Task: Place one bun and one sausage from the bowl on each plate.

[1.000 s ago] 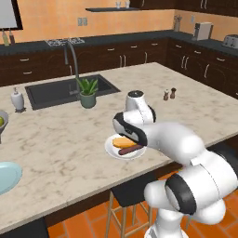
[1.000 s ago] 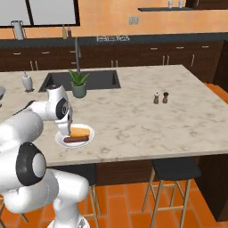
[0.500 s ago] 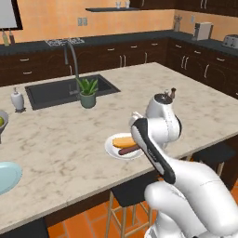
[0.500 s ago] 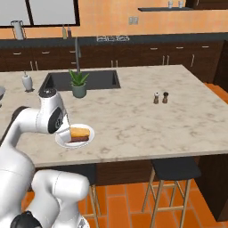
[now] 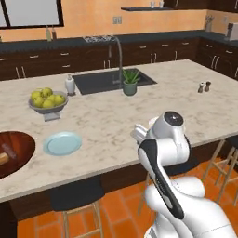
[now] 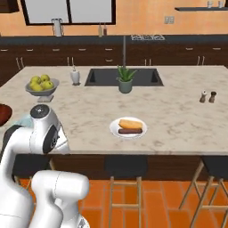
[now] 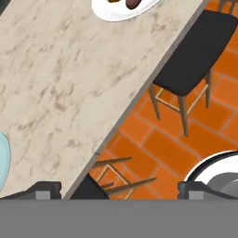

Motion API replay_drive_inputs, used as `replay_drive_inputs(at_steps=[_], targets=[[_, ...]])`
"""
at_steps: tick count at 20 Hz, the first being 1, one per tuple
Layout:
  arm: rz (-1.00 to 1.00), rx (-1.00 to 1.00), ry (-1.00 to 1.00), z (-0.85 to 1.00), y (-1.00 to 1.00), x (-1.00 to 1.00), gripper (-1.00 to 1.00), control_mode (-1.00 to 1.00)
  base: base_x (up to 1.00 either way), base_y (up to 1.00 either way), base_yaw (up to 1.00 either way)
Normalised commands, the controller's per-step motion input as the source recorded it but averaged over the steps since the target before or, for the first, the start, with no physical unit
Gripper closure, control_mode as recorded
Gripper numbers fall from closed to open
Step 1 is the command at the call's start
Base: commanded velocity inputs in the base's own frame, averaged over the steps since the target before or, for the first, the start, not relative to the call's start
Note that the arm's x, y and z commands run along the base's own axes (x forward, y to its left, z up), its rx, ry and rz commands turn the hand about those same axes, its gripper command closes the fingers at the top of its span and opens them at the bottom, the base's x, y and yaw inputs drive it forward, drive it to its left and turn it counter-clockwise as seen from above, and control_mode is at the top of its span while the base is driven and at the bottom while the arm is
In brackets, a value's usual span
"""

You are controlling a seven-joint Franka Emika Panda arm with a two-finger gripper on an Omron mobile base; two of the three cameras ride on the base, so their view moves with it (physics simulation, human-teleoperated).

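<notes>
1. The jaws [image 7: 119,189] stand wide apart with nothing between them; in the hand view the two dark tips sit at the bottom corners, over the counter's [image 7: 60,83] near edge and the orange floor [image 7: 153,144].
2. The white plate [image 6: 128,128] lies near the counter's near edge, carrying a bun [image 6: 130,123] with a dark sausage [image 6: 131,131] just beside it on the near side.
3. The blue plate [image 5: 62,143] lies bare, between the wooden bowl [image 5: 21,151] at the left edge and the arm [image 5: 160,153].
4. The bowl still holds items, too small to tell apart.
5. A grey fruit bowl [image 5: 47,102] stands behind the blue plate; a potted plant [image 6: 125,80] stands by the sink [image 6: 107,76].
6. Black stools [image 7: 195,51] stand under the near edge.
</notes>
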Motion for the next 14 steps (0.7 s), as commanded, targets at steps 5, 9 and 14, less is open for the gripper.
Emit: replay_drive_inputs(at_steps=[5, 9, 14], targets=[[0.00, 0.00, 0.00, 0.00, 0.00, 0.00, -1.00, 1.00, -0.08, 1.00, 0.07], [0.00, 0.00, 0.00, 0.00, 0.00, 0.00, -1.00, 1.00, -0.01, 1.00, 0.00], [0.00, 0.00, 0.00, 0.00, 0.00, 0.00, -1.00, 1.00, 0.17, 1.00, -0.06]])
